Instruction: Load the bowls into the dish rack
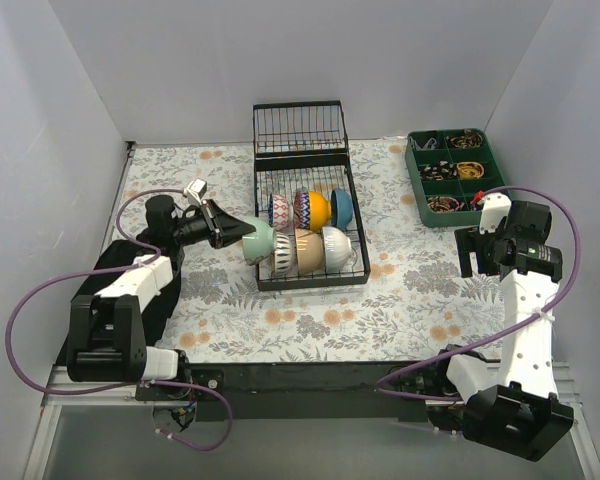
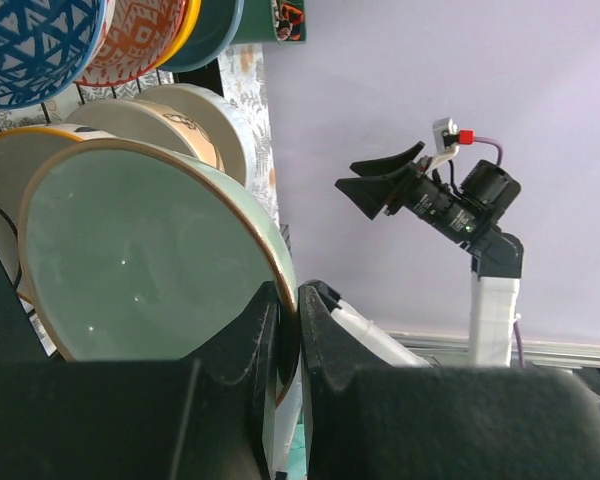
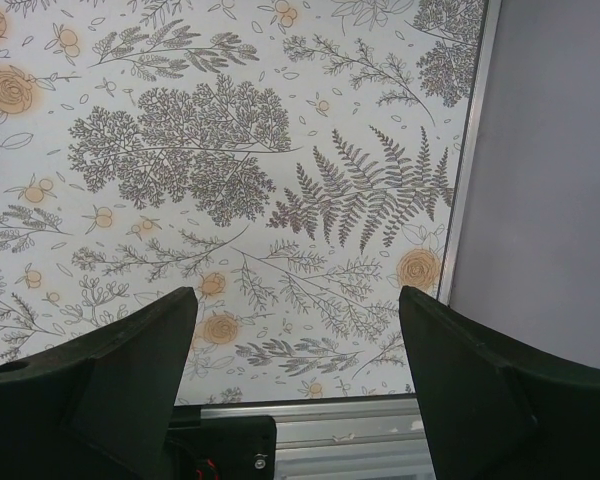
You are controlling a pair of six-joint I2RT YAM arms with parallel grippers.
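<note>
The black wire dish rack (image 1: 311, 285) stands mid-table with several bowls on edge in two rows. The back row has a blue-patterned bowl (image 1: 280, 212), a red-patterned yellow-orange one (image 1: 311, 210) and a blue one (image 1: 342, 207). The front row has a striped bowl (image 1: 283, 253), a tan one (image 1: 308, 252) and a white one (image 1: 338, 248). My left gripper (image 1: 242, 232) is shut on the rim of a pale green bowl (image 1: 259, 241) at the rack's front left corner. The left wrist view shows that bowl (image 2: 140, 260) pinched between the fingers (image 2: 325, 330), beside the racked bowls. My right gripper (image 1: 477, 252) hangs open and empty over the table's right side.
A green compartment tray (image 1: 450, 175) of small items sits at the back right. The rack's hinged wire-grid section (image 1: 300, 128) stands up at the far end. The right wrist view shows only flowered tablecloth (image 3: 280, 150) and the table's metal edge (image 3: 380, 415).
</note>
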